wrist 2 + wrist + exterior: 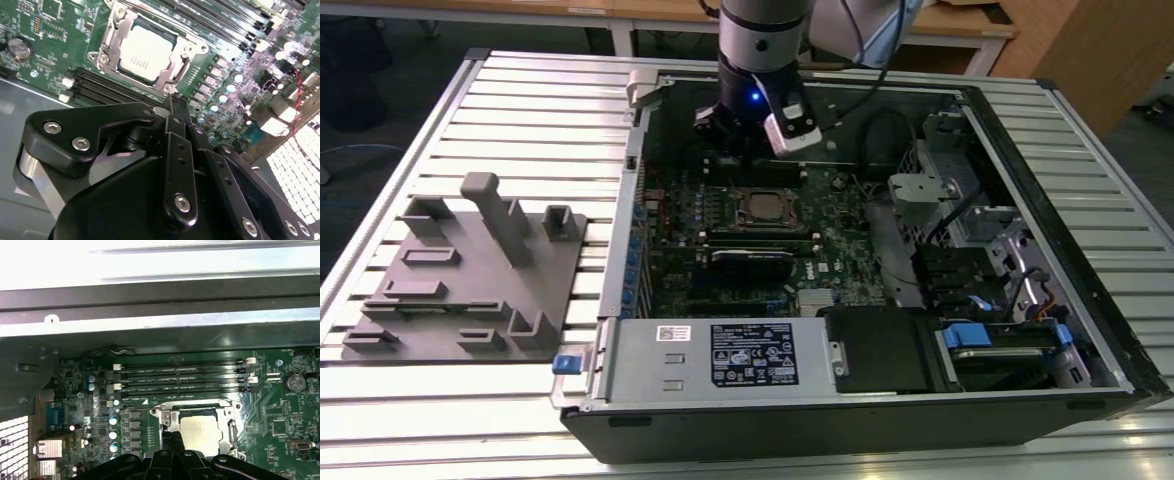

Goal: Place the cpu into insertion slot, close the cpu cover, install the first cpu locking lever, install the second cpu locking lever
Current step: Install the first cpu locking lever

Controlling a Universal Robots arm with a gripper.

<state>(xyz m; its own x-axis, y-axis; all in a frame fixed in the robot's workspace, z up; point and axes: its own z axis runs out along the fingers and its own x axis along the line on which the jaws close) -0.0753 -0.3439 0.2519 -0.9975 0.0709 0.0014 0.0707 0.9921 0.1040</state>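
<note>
The cpu [145,50] lies in the insertion slot [102,59], with the cpu cover [117,30] down. The hand [175,101], fingers together and empty, is just beside the slot's corner. Risk: a slipping tip could gouge the circuit board [50,45].

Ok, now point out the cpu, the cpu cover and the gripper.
cpu [145,49]: second wrist view, middle of its silver top.
cpu cover [113,36]: second wrist view, silvery frame bar beside the cpu.
gripper [175,102]: second wrist view, its black tip.
</note>
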